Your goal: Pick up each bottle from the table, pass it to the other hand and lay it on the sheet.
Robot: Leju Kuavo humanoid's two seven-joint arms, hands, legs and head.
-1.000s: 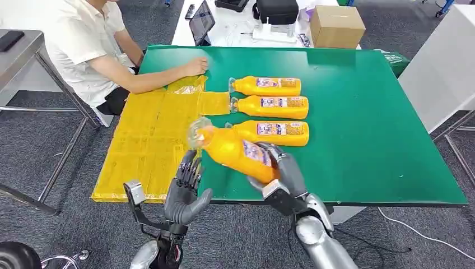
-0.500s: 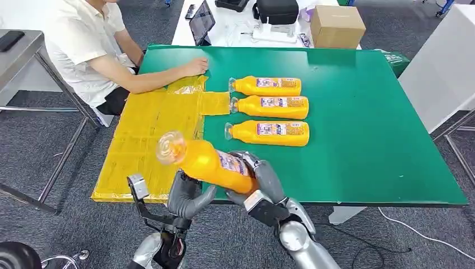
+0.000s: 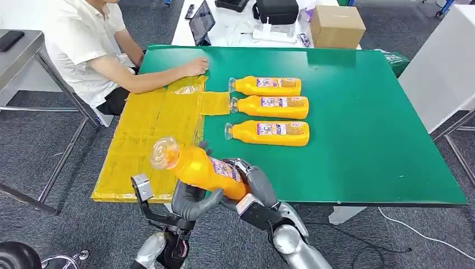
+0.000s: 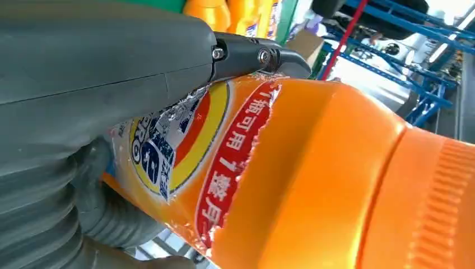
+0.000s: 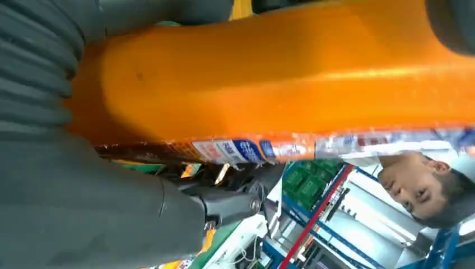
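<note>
So the right robot hand (image 3: 253,180) has its fingers wrapped around the base end of an orange bottle (image 3: 199,166), holding it in the air over the near edge of the green surface (image 3: 358,129), cap end tilted up toward the yellow sheet (image 3: 151,140). The left robot hand (image 3: 190,200) sits right under the bottle's middle, thumb and fingers against it, though I can't tell if it's actually gripping. Three more bottles (image 3: 269,110) lie in a row on the surface, just beside the sheet. A person (image 3: 89,50) sits at the far left corner with a hand resting on the green surface just beyond the sheet.
</note>
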